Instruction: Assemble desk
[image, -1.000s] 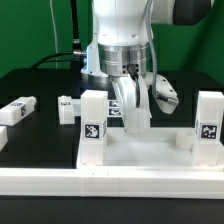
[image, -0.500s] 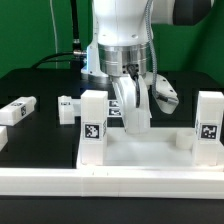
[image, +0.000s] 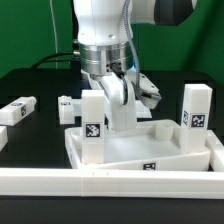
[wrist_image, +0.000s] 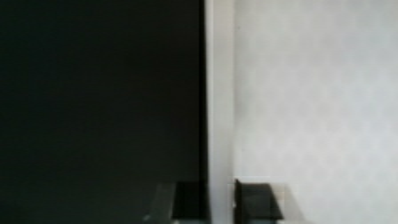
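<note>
The desk slab (image: 165, 145) is white and rimmed, with two legs standing upright in its corner sockets: one (image: 92, 125) toward the exterior view's left, one (image: 195, 118) toward its right. The slab sits turned, flat on the table. My gripper (image: 122, 122) is shut on the slab's far rim. In the wrist view the rim (wrist_image: 221, 100) runs as a thin pale edge between my two dark fingers (wrist_image: 192, 203), with the white slab face on one side and the dark table on the other. My gripper (wrist_image: 224, 205) closes tightly on that edge.
Two loose white legs with tags lie on the black table at the exterior view's left (image: 18, 110) (image: 68, 108). Another white part (image: 150, 95) lies behind my gripper. A long white border rail (image: 100, 182) runs along the front.
The slab with its two legs has swung round, its right side now farther back. My arm has shifted toward the exterior view's left with it.
</note>
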